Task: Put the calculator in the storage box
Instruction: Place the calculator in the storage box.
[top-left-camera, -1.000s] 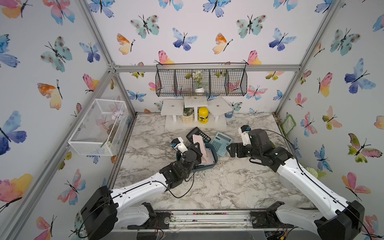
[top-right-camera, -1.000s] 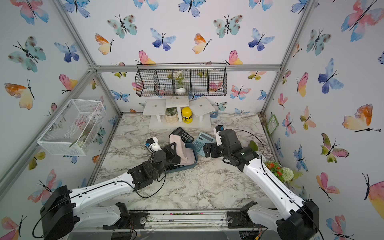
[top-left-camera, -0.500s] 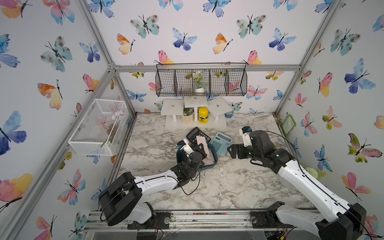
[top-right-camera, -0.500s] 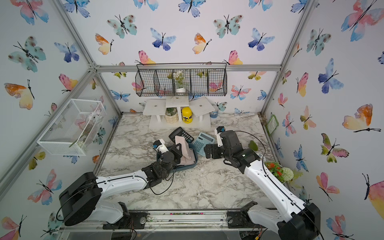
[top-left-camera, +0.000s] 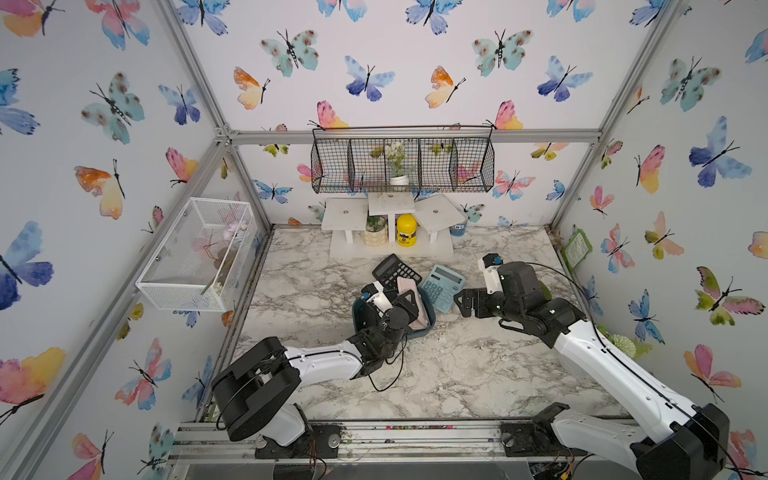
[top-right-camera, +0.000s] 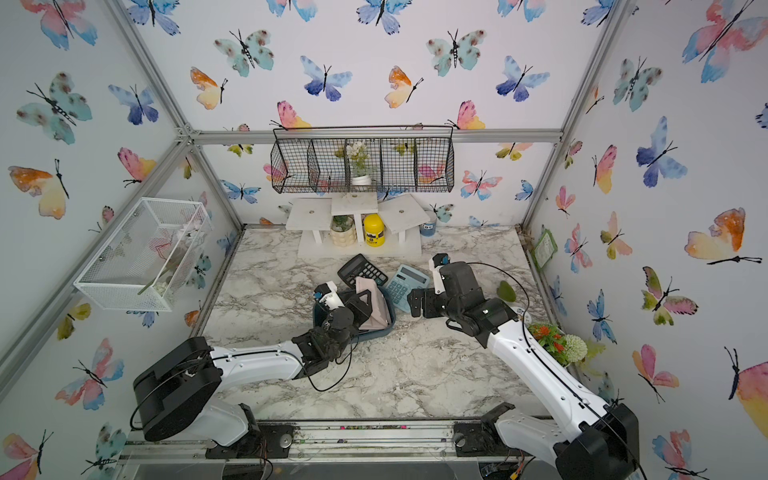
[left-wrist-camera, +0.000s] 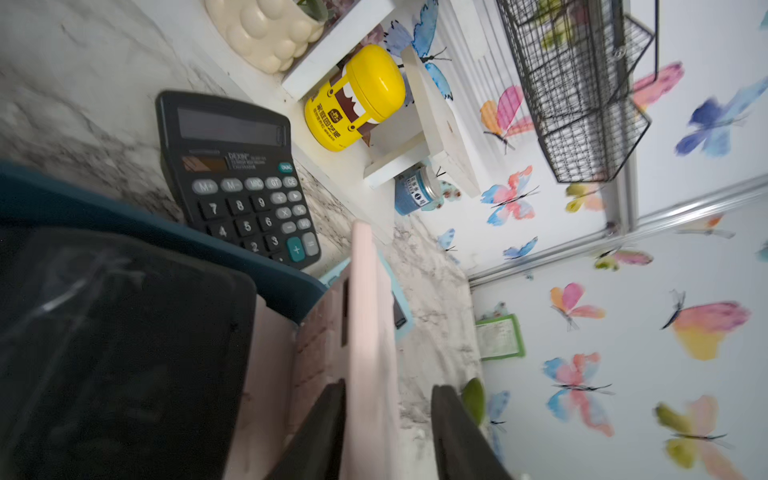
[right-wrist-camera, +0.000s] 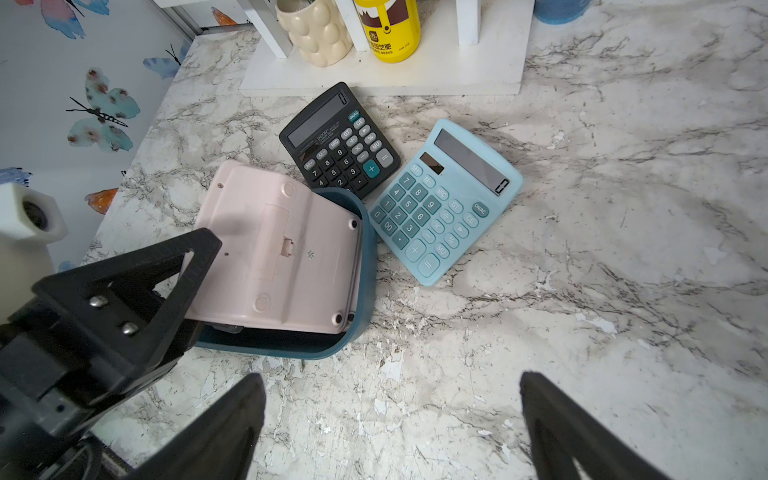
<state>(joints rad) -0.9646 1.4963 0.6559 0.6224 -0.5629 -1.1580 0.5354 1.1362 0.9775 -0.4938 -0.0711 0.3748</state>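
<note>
Pink calculator (right-wrist-camera: 282, 253): It is in the box (right-wrist-camera: 370, 270). It does not lie flat. It is tipped up on one long side. Its low side is down inside the box. Its top end pokes out over the box's back rim. The right wrist view shows its plain back, and its keys face the other way.
Box: A dark blue-green tub. It sits on the marble counter (right-wrist-camera: 623, 249).
Left end effector (left-wrist-camera: 388, 390): It is at the box, right by the pink calculator. Its fingers (left-wrist-camera: 320, 432) are apart, one on each side of the pink calculator. A gap shows between one finger and the pink side. I cannot tell if the other finger touches. It is let go, not squeezing.
Right end effector (right-wrist-camera: 392, 380): Its fingers are spread wide and hold nothing. It hangs low over the counter, near the box.
Black calculator (right-wrist-camera: 340, 141): Keys up, on the counter at the box's back rim. The rim hides one corner.
Blue calculator (right-wrist-camera: 444, 199): Keys up, flat on the counter, just beside the box on the right end effector's side. I cannot tell if it touches the box.
White stand (right-wrist-camera: 382, 79): Behind the box, past the black calculator. A yellow can (right-wrist-camera: 388, 29) and a cream pot (right-wrist-camera: 316, 33) stand on it.
</note>
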